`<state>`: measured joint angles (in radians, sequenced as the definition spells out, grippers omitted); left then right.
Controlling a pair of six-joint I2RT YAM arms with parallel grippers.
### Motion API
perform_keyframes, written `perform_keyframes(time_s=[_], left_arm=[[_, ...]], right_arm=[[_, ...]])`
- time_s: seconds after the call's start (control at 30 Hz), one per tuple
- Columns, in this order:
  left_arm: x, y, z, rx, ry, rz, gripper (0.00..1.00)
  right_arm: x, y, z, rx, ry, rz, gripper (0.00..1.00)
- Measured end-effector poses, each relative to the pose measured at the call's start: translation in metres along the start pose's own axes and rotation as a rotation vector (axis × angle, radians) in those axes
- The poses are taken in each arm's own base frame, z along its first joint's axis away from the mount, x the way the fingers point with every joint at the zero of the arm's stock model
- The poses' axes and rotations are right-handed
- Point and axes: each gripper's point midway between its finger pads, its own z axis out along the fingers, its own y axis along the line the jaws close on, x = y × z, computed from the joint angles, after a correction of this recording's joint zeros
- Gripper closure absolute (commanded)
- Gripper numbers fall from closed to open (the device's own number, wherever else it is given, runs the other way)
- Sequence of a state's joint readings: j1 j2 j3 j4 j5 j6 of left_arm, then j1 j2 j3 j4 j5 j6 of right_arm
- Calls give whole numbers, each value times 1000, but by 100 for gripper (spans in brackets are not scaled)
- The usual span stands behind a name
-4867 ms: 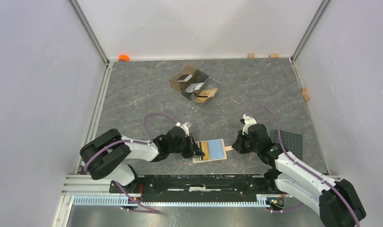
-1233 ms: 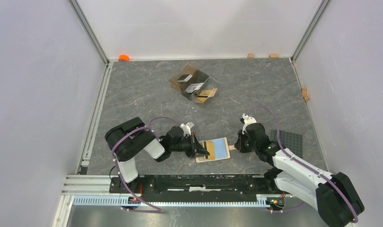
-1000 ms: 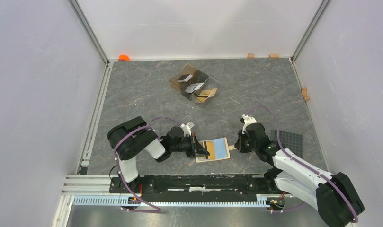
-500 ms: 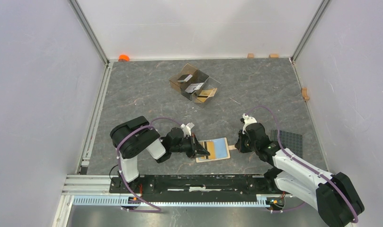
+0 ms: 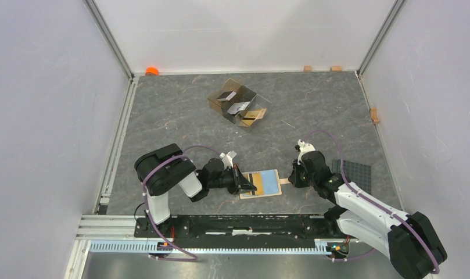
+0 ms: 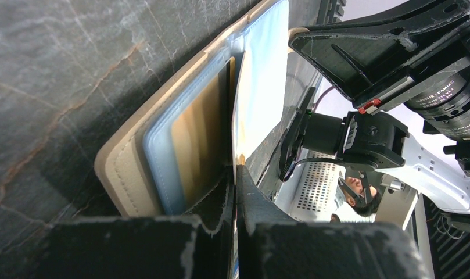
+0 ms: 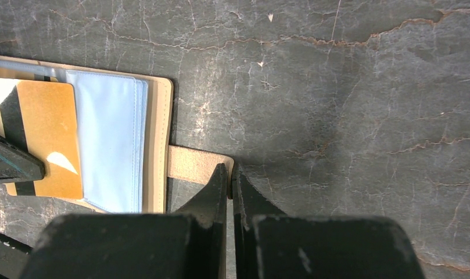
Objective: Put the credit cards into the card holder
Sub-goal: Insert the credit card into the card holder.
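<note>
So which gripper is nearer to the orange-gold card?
Left. The left fingers pinch the card over the wallet; the right fingers sit across the wallet, at its snap tab.

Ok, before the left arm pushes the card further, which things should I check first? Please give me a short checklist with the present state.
1. Left gripper closed on the orange-gold card: ok.
2. Right gripper closed on the snap tab, steadying the card holder: ok.
3. Card holder lying open on the table, blue pockets facing up: ok.
4. Card's leading edge started inside a pocket: cannot tell; no view shows the pocket mouth clearly.
5. More cards waiting in the clear box: ok.
</note>
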<state>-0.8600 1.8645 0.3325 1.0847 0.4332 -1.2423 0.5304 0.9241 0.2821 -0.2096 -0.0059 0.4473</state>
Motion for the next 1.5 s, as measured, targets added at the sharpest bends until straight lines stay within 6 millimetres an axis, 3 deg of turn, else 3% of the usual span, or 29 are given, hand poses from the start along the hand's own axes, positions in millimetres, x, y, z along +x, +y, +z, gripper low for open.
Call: perform_keyframes(time_s=[0.83, 1.5], left_arm=[[0, -4, 14, 58, 11, -47, 98], [1, 1, 1, 61, -40, -100, 98]], right_arm=[[-1, -2, 0, 11, -3, -1, 100], [-1, -6, -1, 40, -3, -2, 100]])
